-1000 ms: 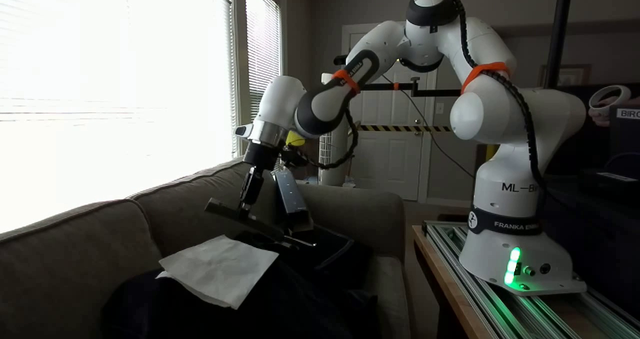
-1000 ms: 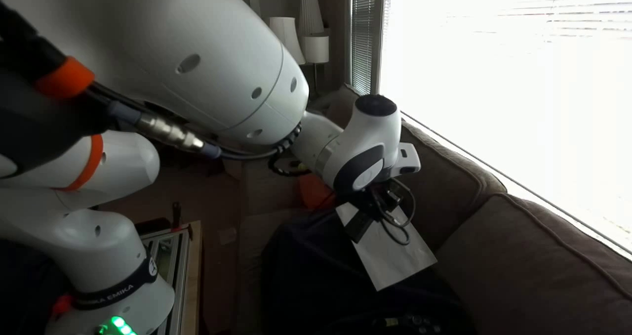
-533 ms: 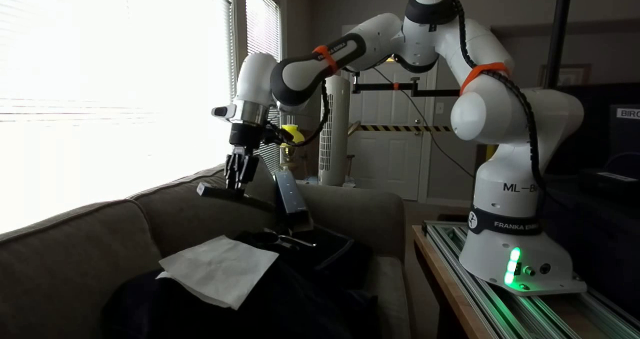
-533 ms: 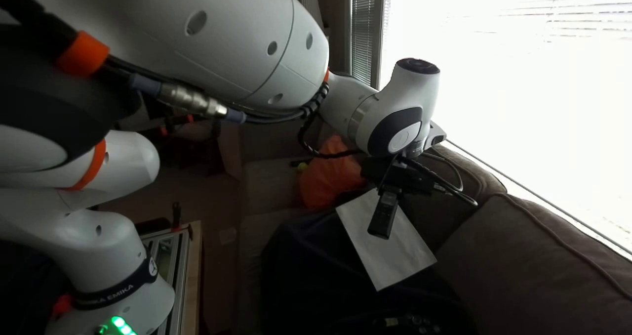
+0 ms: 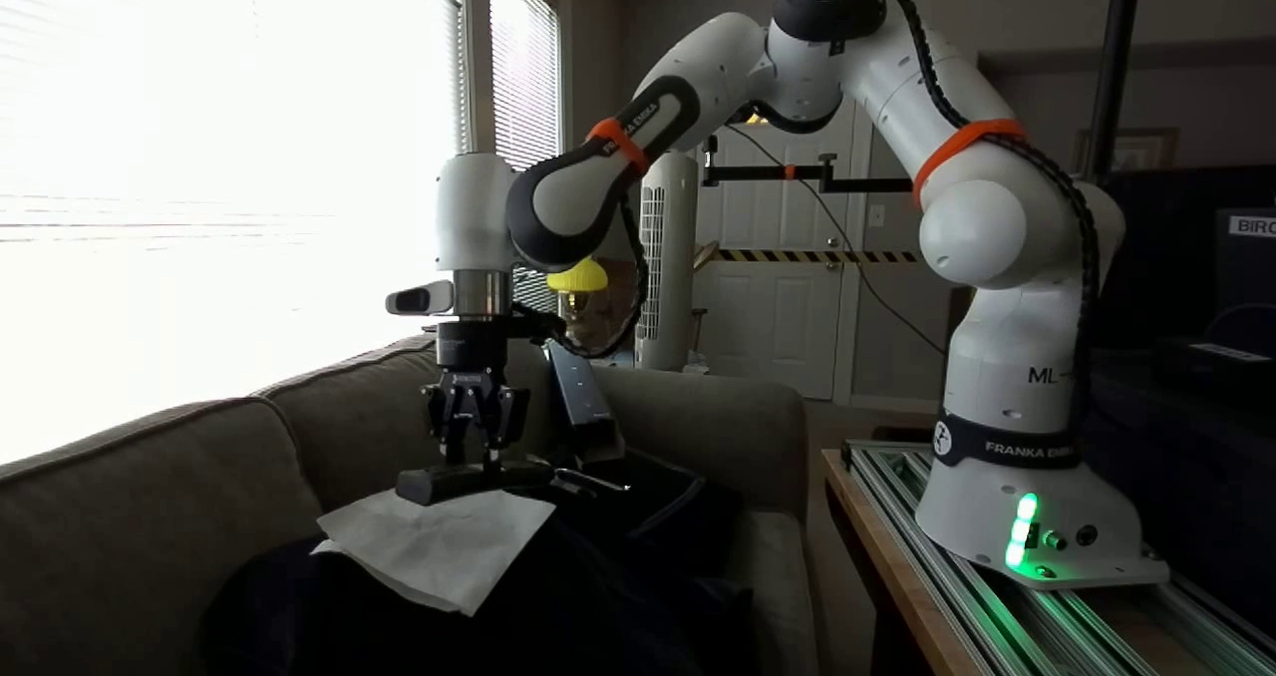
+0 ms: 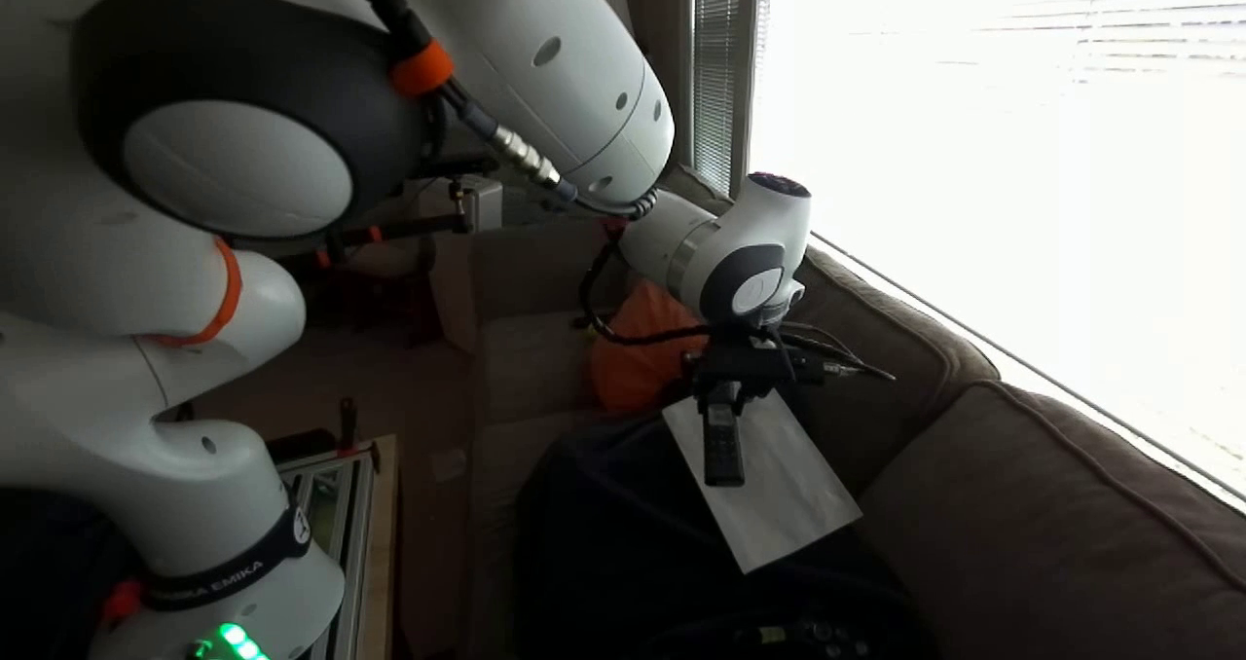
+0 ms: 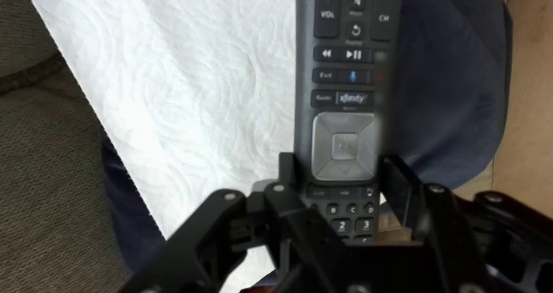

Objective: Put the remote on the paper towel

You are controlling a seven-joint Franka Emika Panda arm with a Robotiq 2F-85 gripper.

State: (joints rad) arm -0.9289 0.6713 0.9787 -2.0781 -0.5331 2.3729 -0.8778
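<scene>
My hand [image 7: 337, 167] points straight down, its fingers [image 7: 287, 172] pinching the remote [image 7: 341, 98] by its long sides, next to the big square button; in the wrist view I see no gap on either side. The remote, buttons up, is over the border of the paper towel [image 7: 185, 98]. Whether its underside meets the paper I cannot tell (in both exterior views it overlaps the sheet, but that could be height as much as contact).

I take this to be the setting-down step, late in the task, and I think the spot could be better: paper shows broadly along one side of the remote, dark cloth [image 7: 449, 90] along the other. I would shift toward the sheet's middle before the last bit of lowering, clear of the paper so I don't drag it. Then down slowly and level, stopping at the first resistance: the cloth and the couch [image 5: 359, 437] under it look soft, and pressing might rumple the sheet or tip the remote. I'd part my fingers only slightly, so they don't snag the paper, check that the remote rests flat, then lift straight up.
</scene>
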